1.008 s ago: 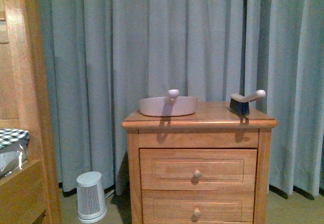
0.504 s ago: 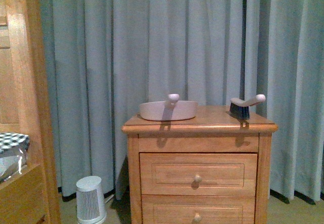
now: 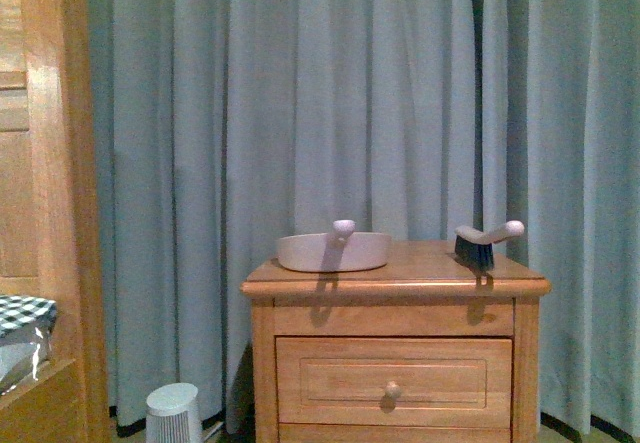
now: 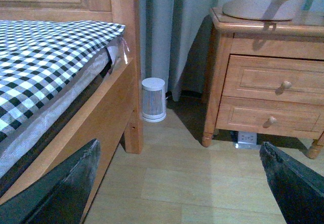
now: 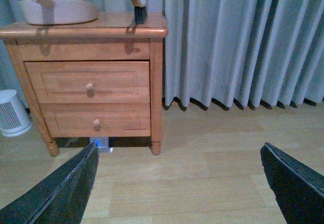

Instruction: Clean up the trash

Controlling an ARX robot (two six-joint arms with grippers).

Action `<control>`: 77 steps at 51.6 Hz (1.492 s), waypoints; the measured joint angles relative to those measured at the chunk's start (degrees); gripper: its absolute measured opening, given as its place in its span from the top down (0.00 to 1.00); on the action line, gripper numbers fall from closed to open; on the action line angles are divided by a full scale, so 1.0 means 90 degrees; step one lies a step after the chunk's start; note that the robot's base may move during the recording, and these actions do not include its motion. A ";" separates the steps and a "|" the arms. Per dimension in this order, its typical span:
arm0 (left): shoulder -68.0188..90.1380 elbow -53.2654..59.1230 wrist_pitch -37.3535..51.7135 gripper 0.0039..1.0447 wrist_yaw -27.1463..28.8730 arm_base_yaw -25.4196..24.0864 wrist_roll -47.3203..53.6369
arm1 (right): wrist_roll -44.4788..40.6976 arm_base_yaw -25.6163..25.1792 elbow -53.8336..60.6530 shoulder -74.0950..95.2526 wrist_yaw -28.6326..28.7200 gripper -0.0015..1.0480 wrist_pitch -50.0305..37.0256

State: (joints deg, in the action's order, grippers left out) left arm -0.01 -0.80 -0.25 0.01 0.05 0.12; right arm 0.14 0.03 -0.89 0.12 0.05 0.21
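Note:
No trash shows in any view; the small crumpled whitish scrap is out of view. A pale pinkish dustpan (image 3: 333, 250) and a white-handled dark-bristled brush (image 3: 482, 241) lie on top of a wooden nightstand (image 3: 395, 383). They also show in the right wrist view: the dustpan (image 5: 58, 10) and the brush (image 5: 138, 7). My left gripper (image 4: 179, 183) is open and empty above bare wooden floor beside the bed. My right gripper (image 5: 179, 183) is open and empty above bare floor in front of the nightstand. Neither arm shows in the front view.
A wooden bed frame (image 3: 55, 213) with a checked black-and-white cover (image 4: 45, 57) stands on the left. A small white cylindrical appliance (image 4: 153, 99) sits on the floor between bed and nightstand. Blue-grey curtains (image 3: 330, 113) hang behind. A power strip (image 5: 100, 142) lies under the nightstand.
In the front view the nightstand, dustpan and brush have slid downward in the frame, so the camera has risen. Nothing on the nightstand has moved.

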 joint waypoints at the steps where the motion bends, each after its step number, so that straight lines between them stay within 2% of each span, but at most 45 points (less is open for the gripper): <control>1: 0.0000 0.0000 0.0000 0.07 0.0000 0.0000 0.0000 | 0.0000 0.0000 0.0000 0.0000 0.0000 0.07 0.0000; 77: 0.0000 0.0000 0.0000 0.07 -0.0002 0.0000 0.0000 | 0.0000 0.0000 0.0000 0.0000 -0.0002 0.07 0.0000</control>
State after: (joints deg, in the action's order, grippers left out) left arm -0.01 -0.80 -0.25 -0.01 0.05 0.12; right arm 0.14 0.03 -0.89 0.12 0.03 0.21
